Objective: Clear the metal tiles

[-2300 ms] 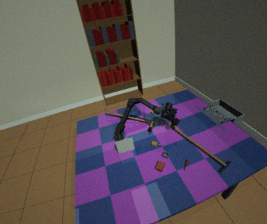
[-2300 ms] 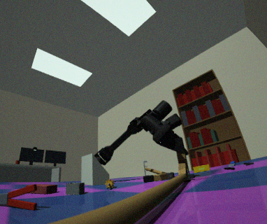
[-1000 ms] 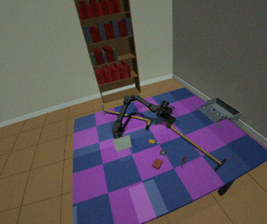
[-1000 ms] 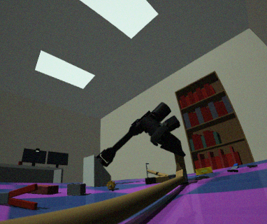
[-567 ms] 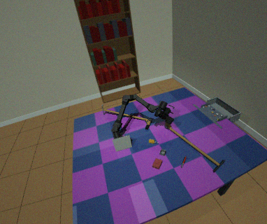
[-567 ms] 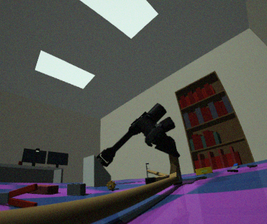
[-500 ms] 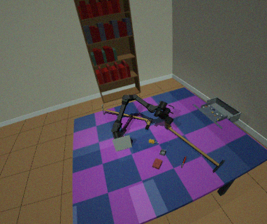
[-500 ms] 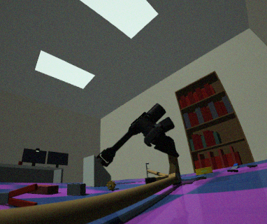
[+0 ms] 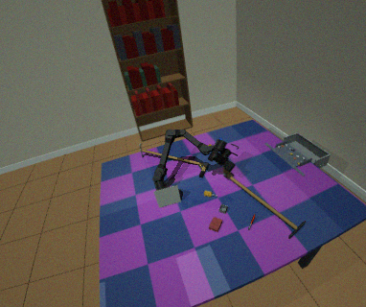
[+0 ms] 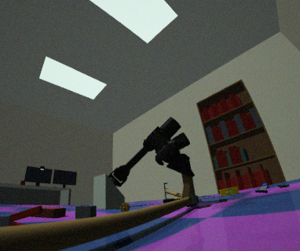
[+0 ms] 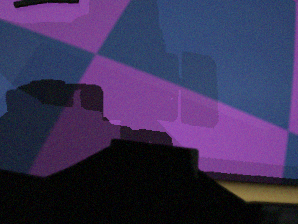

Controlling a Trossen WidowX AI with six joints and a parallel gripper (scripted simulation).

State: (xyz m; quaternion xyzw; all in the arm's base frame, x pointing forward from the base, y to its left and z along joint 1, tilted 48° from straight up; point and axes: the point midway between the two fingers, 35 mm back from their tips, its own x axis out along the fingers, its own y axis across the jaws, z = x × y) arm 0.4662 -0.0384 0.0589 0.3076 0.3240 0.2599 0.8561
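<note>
The long scraper (image 9: 262, 201) (image 10: 85, 230) has a tan handle, with its dark crosswise blade at the near right of the table in the top view. A strip of its handle shows at the lower right of the wrist view. My gripper (image 9: 228, 167) (image 10: 188, 175) (image 11: 154, 165) is shut on the upright tan grip at the handle's other end. Dark fingers hide most of the grip in the wrist view. The steel bench plate (image 9: 289, 161) lies at the table's far right, with several small metal tiles (image 9: 292, 149) on it. The grey catch box (image 9: 320, 154) adjoins its far side.
A shorter hooked tan tool (image 9: 182, 159) lies behind the gripper. A pale block (image 9: 168, 196) stands by the arm base. A yellow item (image 9: 208, 194), a small grey part (image 9: 223, 208), a red block (image 9: 216, 224) and a red-handled tool (image 9: 252, 222) lie left of the scraper.
</note>
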